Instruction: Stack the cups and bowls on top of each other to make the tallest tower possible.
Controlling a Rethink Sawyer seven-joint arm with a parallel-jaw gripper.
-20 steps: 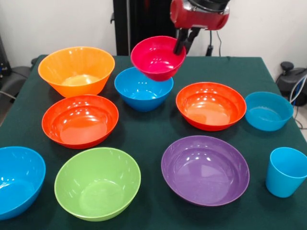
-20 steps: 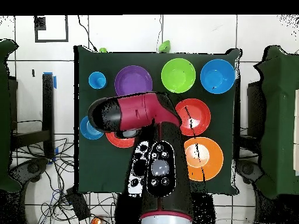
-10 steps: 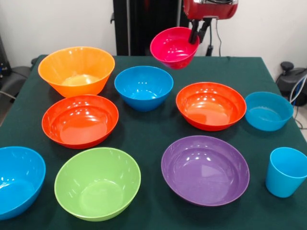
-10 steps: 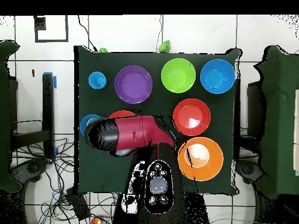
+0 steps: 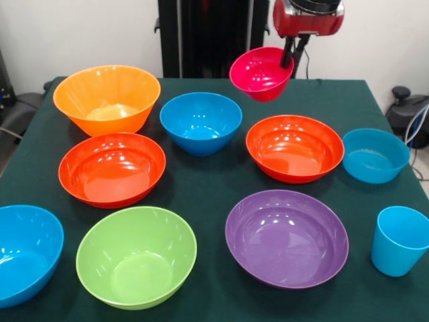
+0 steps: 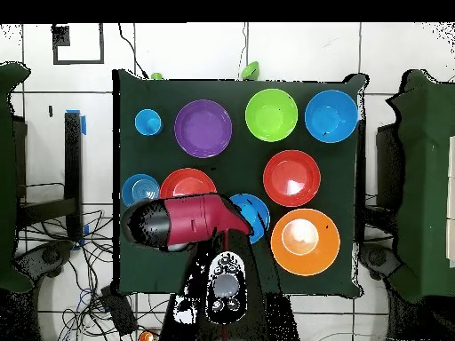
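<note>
A robot arm's pincer (image 5: 289, 54) comes down from the top of the front view and is clamped on the right rim of a small magenta bowl (image 5: 260, 72), holding it in the air, tilted so its open side faces the camera. The bowl hangs above the far part of a dark green tabletop (image 5: 201, 181), beyond a red-orange bowl (image 5: 294, 147) and to the right of a mid-blue bowl (image 5: 200, 122), touching neither. All other dishes rest separately on the cloth, none stacked. At far left sits a large yellow-orange bowl (image 5: 106, 98); just in front of it is a second red-orange bowl (image 5: 112, 168). In the near row, from left, are a blue bowl (image 5: 27, 251) cut off by the edge, a lime green bowl (image 5: 136, 255) and a purple bowl (image 5: 287, 237). At the right edge stands a small pale-blue bowl (image 5: 375, 155), and nearer the camera an upright light-blue tumbler (image 5: 400, 239), apart from it. From overhead, the red and black arm (image 6: 182, 222) lies across the lower middle of the tabletop, covering the held bowl and part of the mid-blue one; the pincer itself is hidden there.
</note>
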